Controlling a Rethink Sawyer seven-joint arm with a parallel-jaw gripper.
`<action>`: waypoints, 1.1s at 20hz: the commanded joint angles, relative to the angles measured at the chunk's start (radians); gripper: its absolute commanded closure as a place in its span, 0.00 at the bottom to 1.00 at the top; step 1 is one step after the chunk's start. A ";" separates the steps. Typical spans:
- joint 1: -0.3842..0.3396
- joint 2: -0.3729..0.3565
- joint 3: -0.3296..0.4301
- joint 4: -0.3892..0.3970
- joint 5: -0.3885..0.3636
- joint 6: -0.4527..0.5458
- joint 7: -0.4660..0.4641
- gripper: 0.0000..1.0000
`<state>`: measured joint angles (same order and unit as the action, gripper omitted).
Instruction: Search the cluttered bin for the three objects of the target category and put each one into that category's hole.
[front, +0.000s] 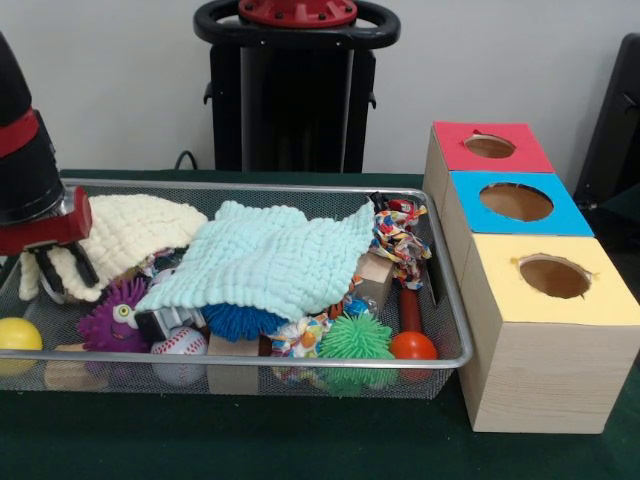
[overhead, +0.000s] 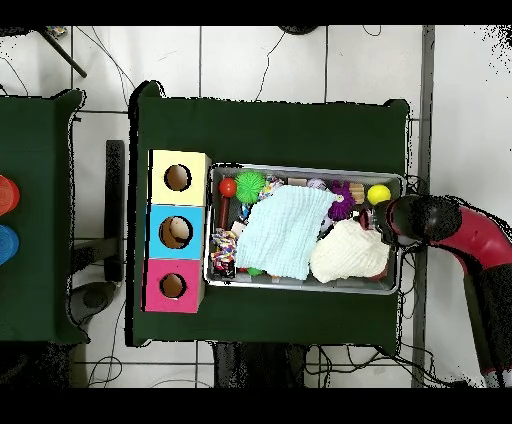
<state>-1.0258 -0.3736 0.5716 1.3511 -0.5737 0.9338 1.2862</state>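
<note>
Still searching: red-and-black gripper (front: 55, 268), jaws holding cream knitted cloth (front: 125, 236) at wire mesh bin (front: 300, 360)'s end farthest from three-hole wooden sorting box (front: 535, 300), target category unclear, next needing cloth lifted aside.

A green tabletop (overhead: 270, 125) stands on a white tiled floor (overhead: 300, 60) crossed by cables (overhead: 262, 65); behind it, a plain pale wall (front: 120, 90).

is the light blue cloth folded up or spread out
Spread out: the light blue cloth drapes flat across the bin's middle, covering toys beneath.
</note>
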 joint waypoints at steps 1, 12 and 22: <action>0.017 -0.103 -0.044 0.135 -0.033 -0.005 -0.049 1.00; 0.037 -0.168 -0.044 0.190 -0.015 -0.037 0.002 1.00; 0.048 -0.131 -0.064 0.147 -0.020 -0.079 0.033 1.00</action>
<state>-0.9985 -0.5356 0.5358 1.4548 -0.5735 0.9204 1.2862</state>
